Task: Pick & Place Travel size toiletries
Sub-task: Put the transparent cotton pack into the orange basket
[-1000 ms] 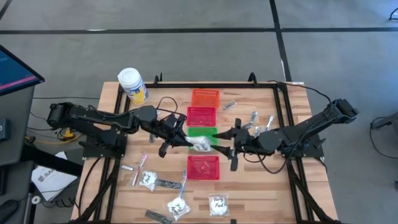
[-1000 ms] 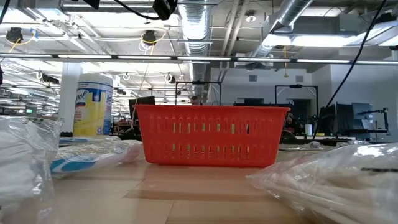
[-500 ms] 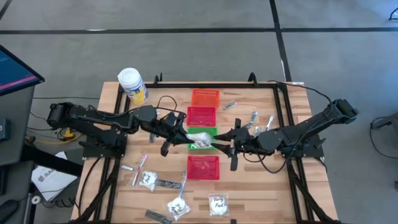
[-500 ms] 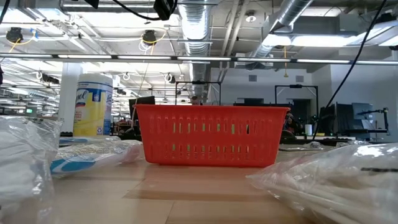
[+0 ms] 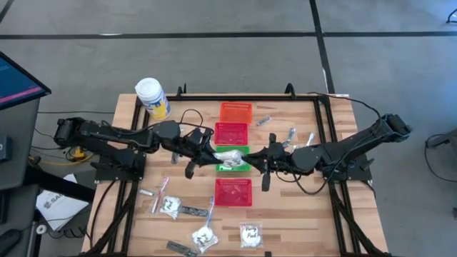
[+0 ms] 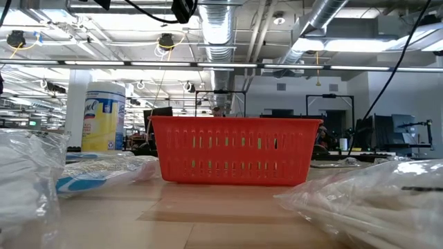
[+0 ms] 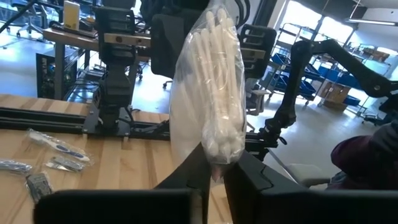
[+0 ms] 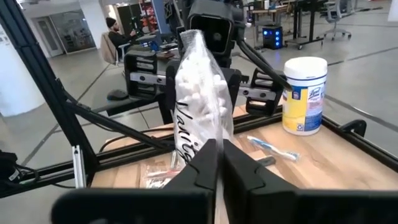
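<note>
High view: two dark arms meet over the middle of the table (image 5: 143,107), above the green basket (image 5: 233,158), with one clear sachet (image 5: 228,158) of white contents stretched between them
Left gripper (image 5: 207,154): reaches in from the jar side; in its wrist view the fingers (image 7: 186,174) sit close on one end of the sachet (image 7: 214,93), though how firmly they hold it cannot be told
Right gripper (image 5: 258,158): clenched on the other end; its wrist view shows the fingers (image 8: 205,163) pinched on the sachet (image 8: 198,99), which rises between them
Step in hand: a handover, by the look of it, or a two-handed lowering into the green basket; which one cannot be told
Done so far: the front red basket (image 5: 233,190), the rear red basket (image 5: 231,133) and the orange basket (image 5: 235,111) show no clear contents from above, so little seems placed yet
Left to do: sachets and toothbrushes (image 5: 207,221) lie on the near left of the table, small silvery tubes (image 5: 291,135) behind the right arm; most of the task remains
Bystander: the white jar (image 5: 152,97) stands at the far left corner, untouched
Low view: only the front red basket (image 6: 235,149) and bagged items up close
</note>
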Tool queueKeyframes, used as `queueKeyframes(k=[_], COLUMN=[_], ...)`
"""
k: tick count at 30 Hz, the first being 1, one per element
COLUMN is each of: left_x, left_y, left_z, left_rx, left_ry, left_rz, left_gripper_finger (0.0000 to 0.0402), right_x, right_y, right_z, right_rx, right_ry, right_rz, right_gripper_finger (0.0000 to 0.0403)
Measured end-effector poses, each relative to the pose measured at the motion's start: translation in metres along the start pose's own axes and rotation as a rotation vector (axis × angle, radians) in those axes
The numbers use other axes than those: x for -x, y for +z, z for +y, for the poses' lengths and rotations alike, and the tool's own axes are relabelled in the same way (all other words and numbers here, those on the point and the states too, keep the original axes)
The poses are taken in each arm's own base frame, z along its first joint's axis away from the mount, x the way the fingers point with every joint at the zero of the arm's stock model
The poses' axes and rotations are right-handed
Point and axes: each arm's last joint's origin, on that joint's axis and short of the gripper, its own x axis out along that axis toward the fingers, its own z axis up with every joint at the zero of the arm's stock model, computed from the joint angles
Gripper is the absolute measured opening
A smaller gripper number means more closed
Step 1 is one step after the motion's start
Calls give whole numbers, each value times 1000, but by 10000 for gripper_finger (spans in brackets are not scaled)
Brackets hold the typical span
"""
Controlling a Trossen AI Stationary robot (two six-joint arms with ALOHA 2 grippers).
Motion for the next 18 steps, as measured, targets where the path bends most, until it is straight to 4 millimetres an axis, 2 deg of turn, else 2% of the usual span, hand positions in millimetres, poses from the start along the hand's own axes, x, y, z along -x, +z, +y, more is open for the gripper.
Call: queueKeyframes(k=[3,11,15,18], left_x=[3,25,37,44], left_y=[2,8,11,8], left_z=[0,1,0,-1], left_rx=[-6,-26,-29,-30], left_ry=[44,361,483,498], left_rz=[-10,5,18,15], left_gripper_finger=[69,151,176,187], right_x=[0,-2,-5,-11], right_y=[0,3,4,8], right_z=[-1,-6,-12,-21], right_rx=[-28,-94,-137,-189], right_ry=[-6,-24,13,9], right_rz=[-3,-8,6,28], right_gripper_finger=[4,1,1,1])
